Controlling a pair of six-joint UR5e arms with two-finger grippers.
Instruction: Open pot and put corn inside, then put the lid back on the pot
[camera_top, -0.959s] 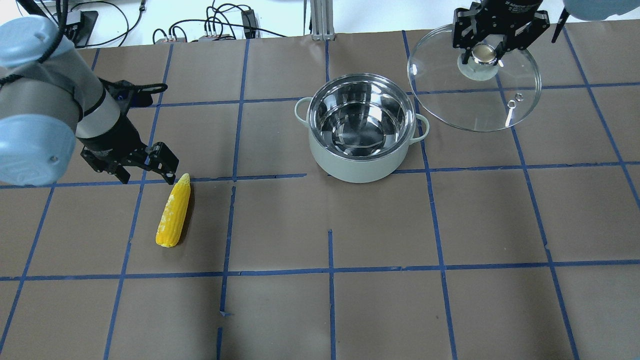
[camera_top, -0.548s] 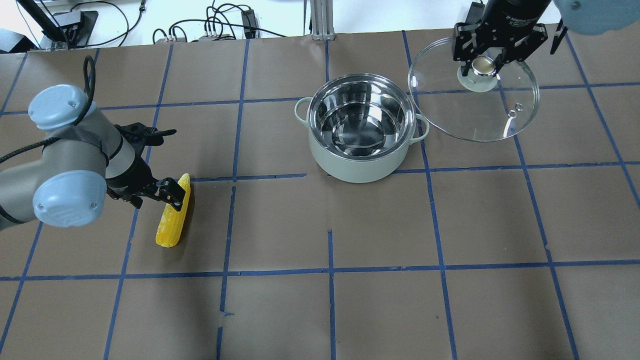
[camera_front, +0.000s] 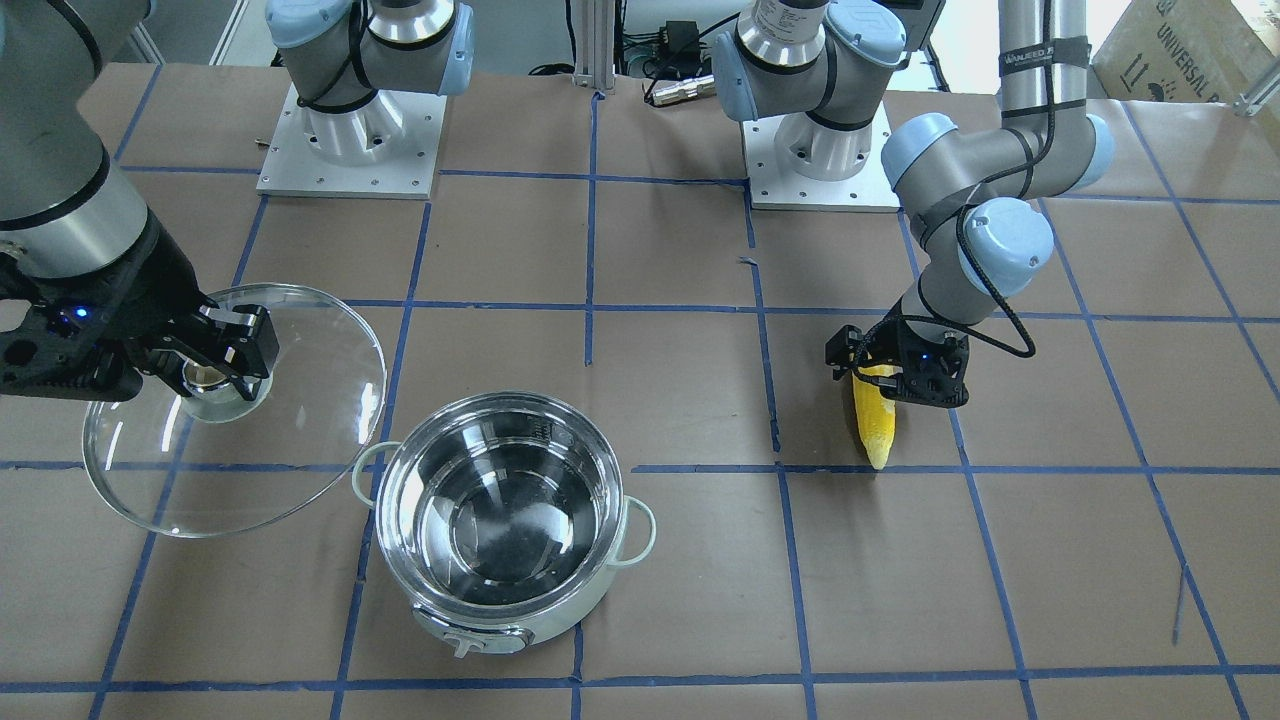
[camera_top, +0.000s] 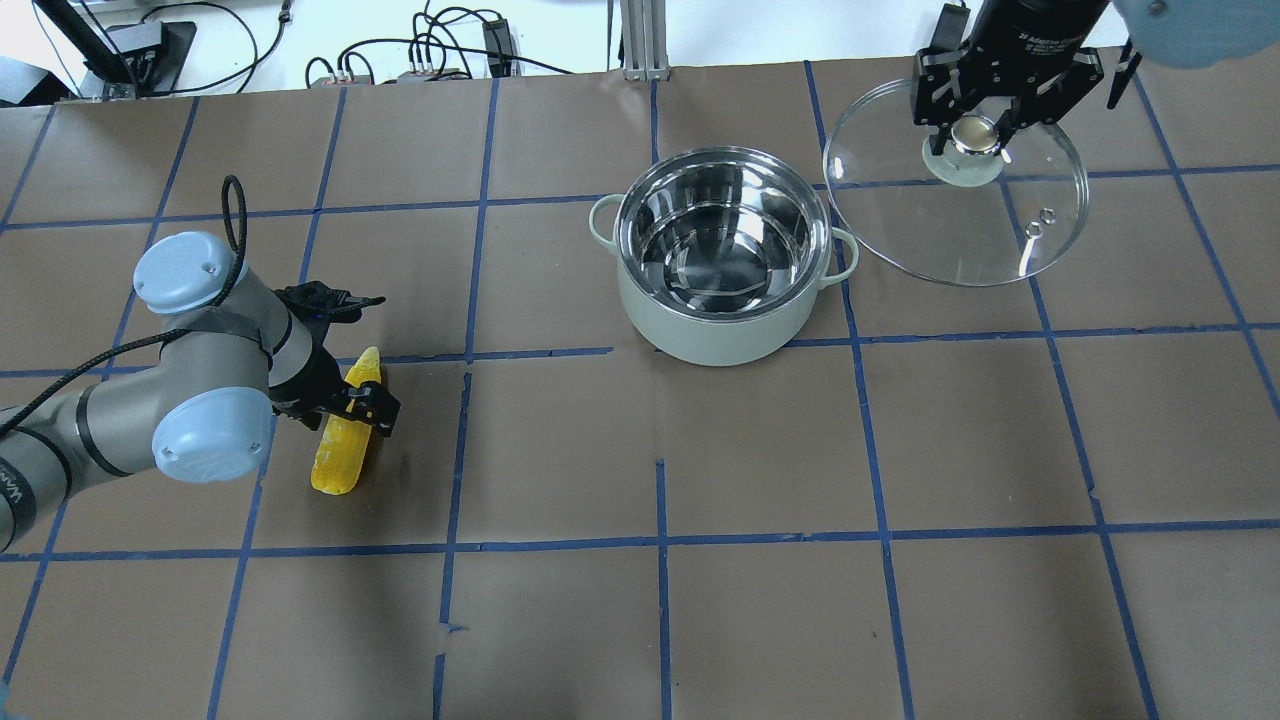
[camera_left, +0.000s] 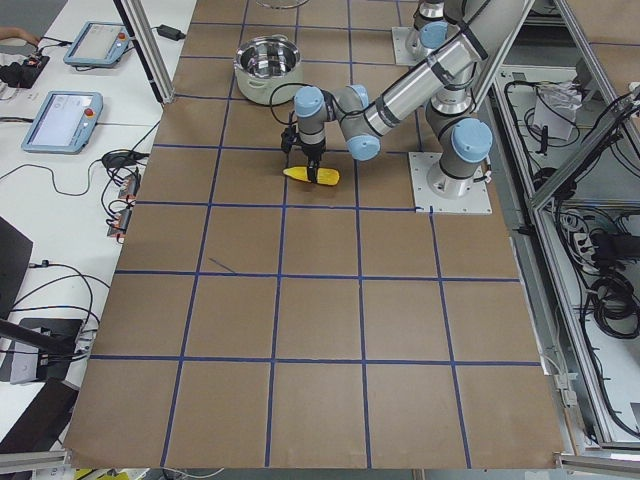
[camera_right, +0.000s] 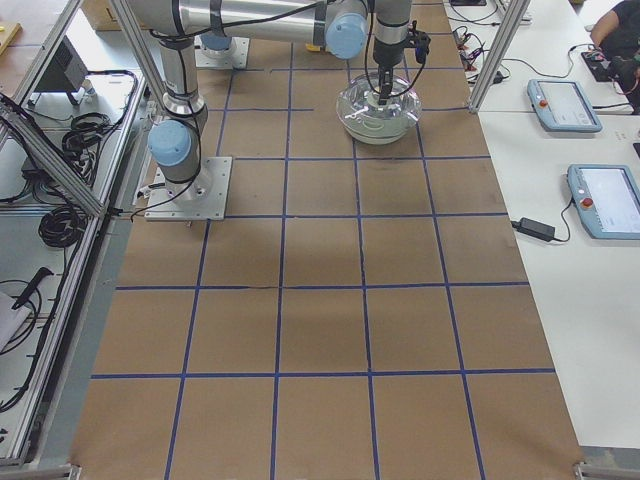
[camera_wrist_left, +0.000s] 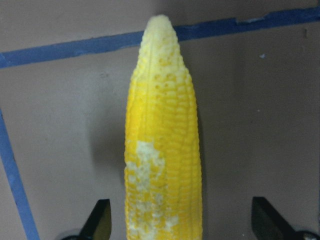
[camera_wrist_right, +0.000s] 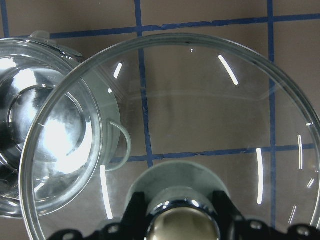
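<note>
Since your left gripper (camera_wrist_left: 182, 222) straddles the corn cob (camera_wrist_left: 162, 150) with its fingers spread and a gap on either side, the grasp is not yet made. The closing is where I'd expect trouble.

The corn cob lies flat on the paper-covered table (camera_top: 560, 450), well apart from the open pot (camera_top: 712, 338). It is tapered, round in section and bumpy with kernels. Pads that close off its axis could roll it or squeeze it out toward the pointed tip.

Your right gripper (camera_top: 975, 128) is clamped on the small rounded knob (camera_wrist_right: 182, 227) of the glass lid (camera_top: 960, 235), which hangs about level, above and beside the pot. That wide, smooth disc, held only by the knob, could swing or slip. Its edge could then knock the shiny steel-lined pot.
</note>
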